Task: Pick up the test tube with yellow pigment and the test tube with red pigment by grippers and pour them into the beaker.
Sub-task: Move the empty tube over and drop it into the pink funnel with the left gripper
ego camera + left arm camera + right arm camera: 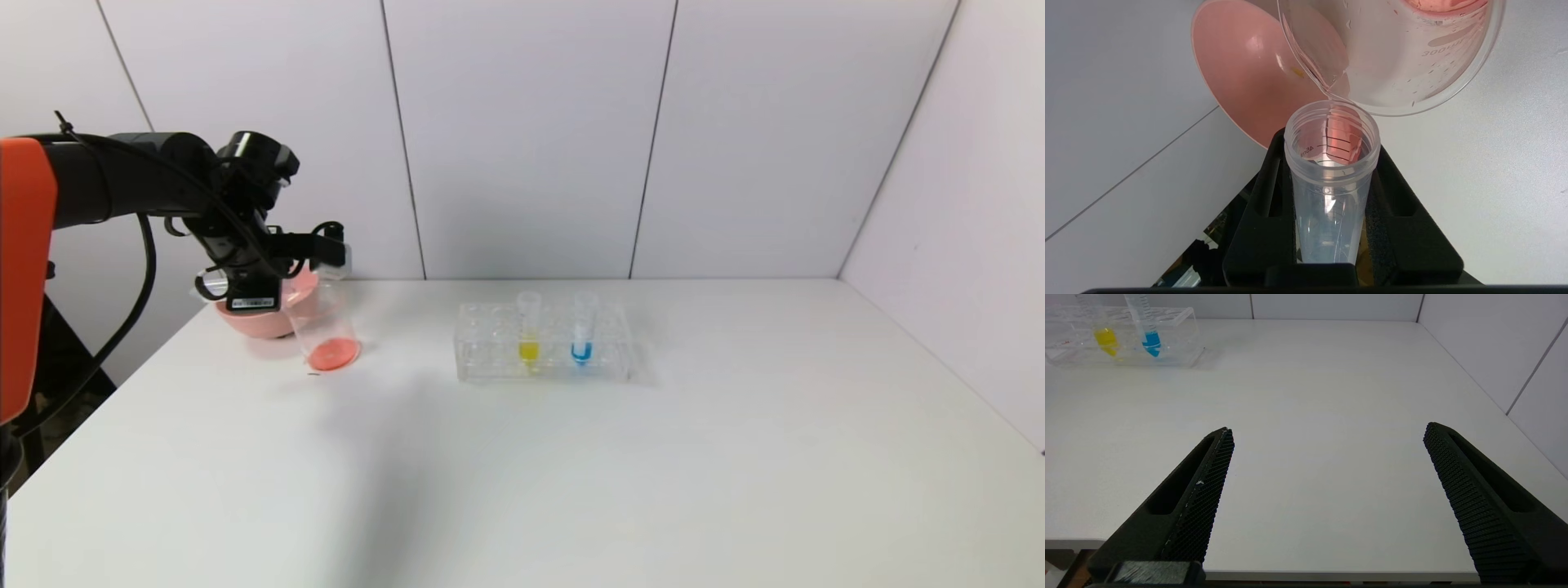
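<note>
My left gripper (325,247) is shut on the test tube with red pigment (1331,163), held tipped on its side with its mouth at the rim of the beaker (325,322). The tube looks almost empty, and red liquid (333,354) lies in the beaker's bottom. In the left wrist view the beaker (1412,73) is just beyond the tube's mouth. The test tube with yellow pigment (529,331) stands upright in the clear rack (490,363) and also shows in the right wrist view (1106,335). My right gripper (1327,428) is open and empty, near the table's front edge.
A pink bowl (261,322) stands right behind the beaker, close to my left gripper, and also shows in the left wrist view (1241,73). A blue-tipped tube (581,331) stands in the rack beside the yellow one. White walls close the back and the right side.
</note>
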